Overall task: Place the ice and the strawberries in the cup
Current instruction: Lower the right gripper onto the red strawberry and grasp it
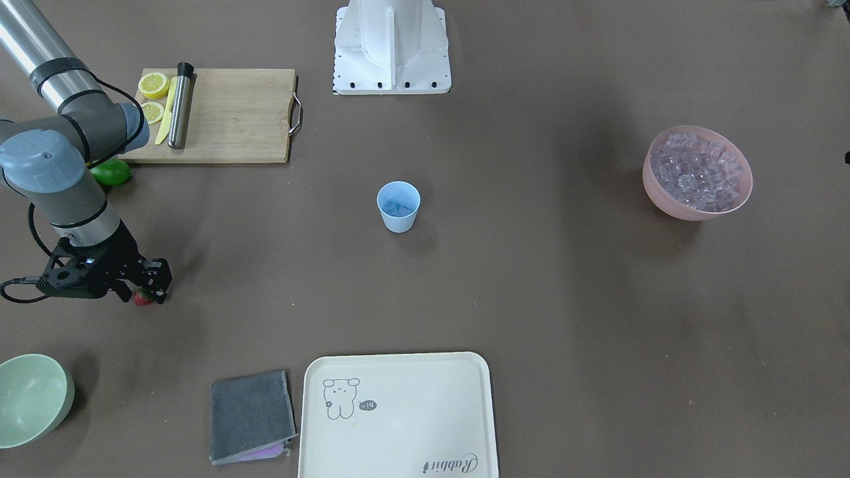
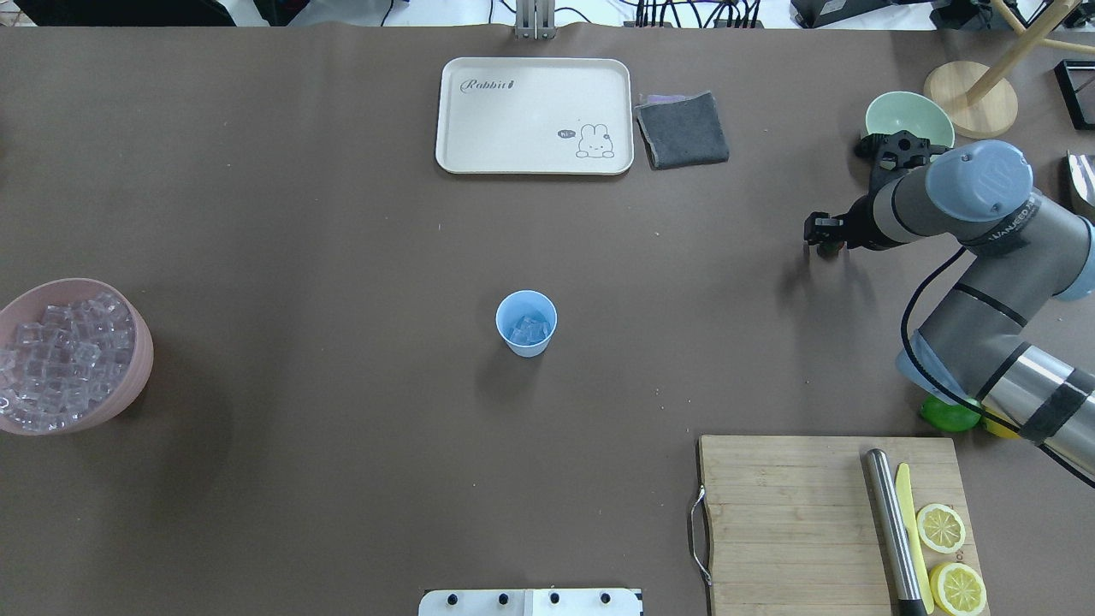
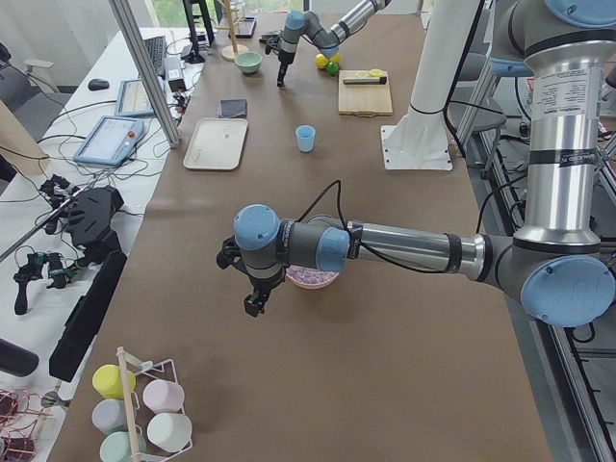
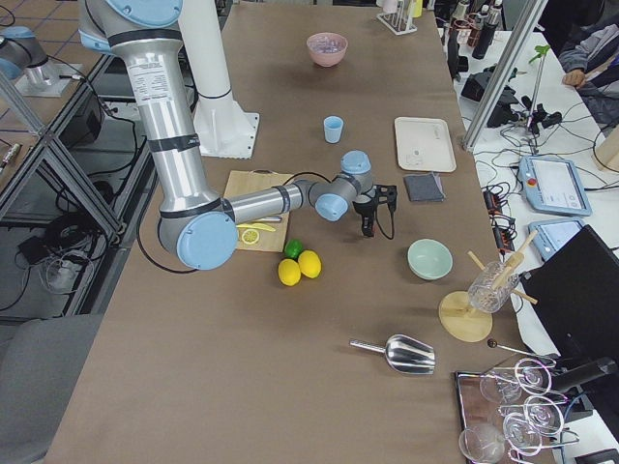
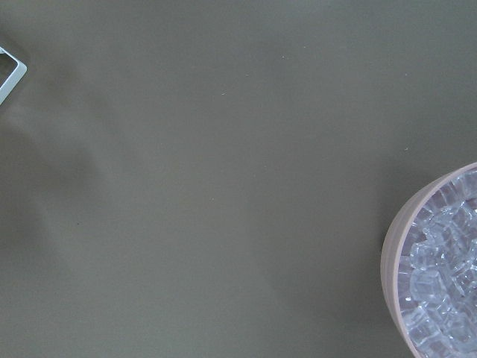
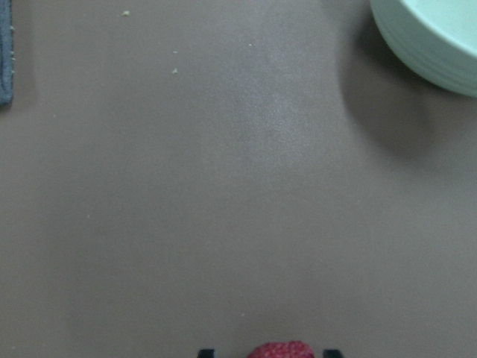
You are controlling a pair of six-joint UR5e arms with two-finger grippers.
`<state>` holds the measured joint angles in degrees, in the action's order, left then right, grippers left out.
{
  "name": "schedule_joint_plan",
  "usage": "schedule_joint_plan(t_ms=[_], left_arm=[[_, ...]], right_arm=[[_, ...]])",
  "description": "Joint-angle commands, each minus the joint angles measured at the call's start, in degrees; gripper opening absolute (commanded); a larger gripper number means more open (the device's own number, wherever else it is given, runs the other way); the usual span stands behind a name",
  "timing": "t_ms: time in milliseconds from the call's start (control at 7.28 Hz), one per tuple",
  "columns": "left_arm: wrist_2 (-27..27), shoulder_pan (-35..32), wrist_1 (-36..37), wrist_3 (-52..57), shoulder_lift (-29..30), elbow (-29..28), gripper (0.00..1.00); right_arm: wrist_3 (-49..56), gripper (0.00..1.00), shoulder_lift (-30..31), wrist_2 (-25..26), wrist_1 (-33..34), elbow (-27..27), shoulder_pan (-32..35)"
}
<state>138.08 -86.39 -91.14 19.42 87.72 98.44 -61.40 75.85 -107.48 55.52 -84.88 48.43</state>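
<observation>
The pale-blue cup [image 1: 398,207] stands upright mid-table, also in the overhead view [image 2: 526,323], with a few ice cubes [image 2: 529,330] inside. Most of the ice [image 1: 697,174] fills the pink bowl [image 1: 690,211]. The red strawberry [image 1: 142,297] lies between the fingers of my right gripper [image 1: 143,296], which points down at the table. In the right wrist view the strawberry [image 6: 280,350] sits between the two fingertips with a gap on each side, so the gripper is open. My left gripper [image 3: 252,304] hangs beside the pink bowl [image 5: 391,253]; I cannot tell whether it is open or shut.
A wooden cutting board [image 1: 239,116] holds lemon halves [image 1: 153,85], a yellow knife and a metal muddler [image 1: 180,105]. A lime [image 1: 111,172] lies beside it. A pale-green bowl [image 1: 30,398], a grey cloth [image 1: 251,415] and a cream tray [image 1: 398,411] lie along the far edge.
</observation>
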Motion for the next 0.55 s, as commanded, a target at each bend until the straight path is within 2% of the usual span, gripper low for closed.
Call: schedule_joint_plan(t_ms=[0,137,412], left_arm=[[0.00,0.00,0.00,0.00,0.00,0.00,0.98],[0.00,0.00,0.00,0.00,0.00,-0.09,0.98],[0.00,0.00,0.00,0.00,0.00,-0.53,0.98]], right_arm=[[0.06,0.00,0.70,1.29,0.03,-1.33,0.00],[-0.29,0.00,0.70,1.13,1.07,-4.04,0.00],[-4.39,0.00,-0.52,0.87,13.93,-16.57,-0.35]])
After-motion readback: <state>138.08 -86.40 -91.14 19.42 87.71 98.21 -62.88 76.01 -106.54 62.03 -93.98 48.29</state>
